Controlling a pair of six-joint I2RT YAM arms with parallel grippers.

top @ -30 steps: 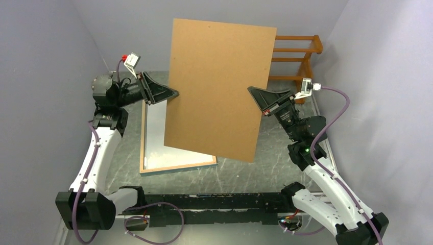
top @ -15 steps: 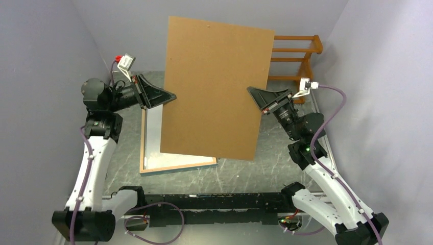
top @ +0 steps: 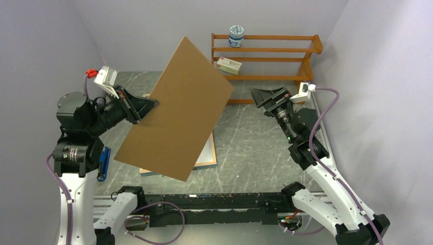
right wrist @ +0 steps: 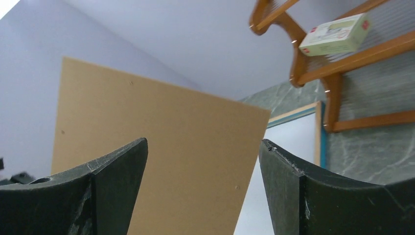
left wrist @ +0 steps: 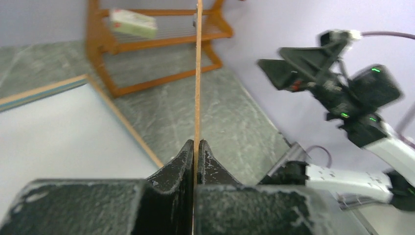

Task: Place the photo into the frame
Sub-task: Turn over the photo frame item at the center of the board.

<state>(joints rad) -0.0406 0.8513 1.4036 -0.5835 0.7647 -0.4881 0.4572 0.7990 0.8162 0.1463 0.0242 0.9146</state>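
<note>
Left fingers (left wrist: 188, 152): clenched on the edge of a plain brown board (top: 176, 109). My left wrist camera sees that board edge-on, as a thin line pinched between the two tips. The board hangs tilted in the air, one corner high and one low.

Right fingers (top: 262, 97): released, spread wide and holding nothing. They stand well apart from the board, off its right side.

The frame (top: 208, 162) lies flat on the surface (top: 250, 148) directly under the board, wood-coloured rim up. From overhead I see mainly its two near corners and a strip of its right side, because the board covers the rest. The right wrist camera catches a blue-green edge along that rim.

The photo (left wrist: 54, 132) appears to be the board itself, brown side showing, and the frame below it still empty. No printed side shows in any camera, so I cannot confirm that the board is the photo. The left wrist view of the frame is soft.

Behind the board stands a wooden rack (top: 268, 50). It carries a jar (top: 236, 35) on top and a small box (top: 229, 65) one level down, whose labels are too small to read.

A blue object (top: 104, 163) sits beside the left arm, below the board's low left corner. It is partly hidden and I cannot identify it.
</note>
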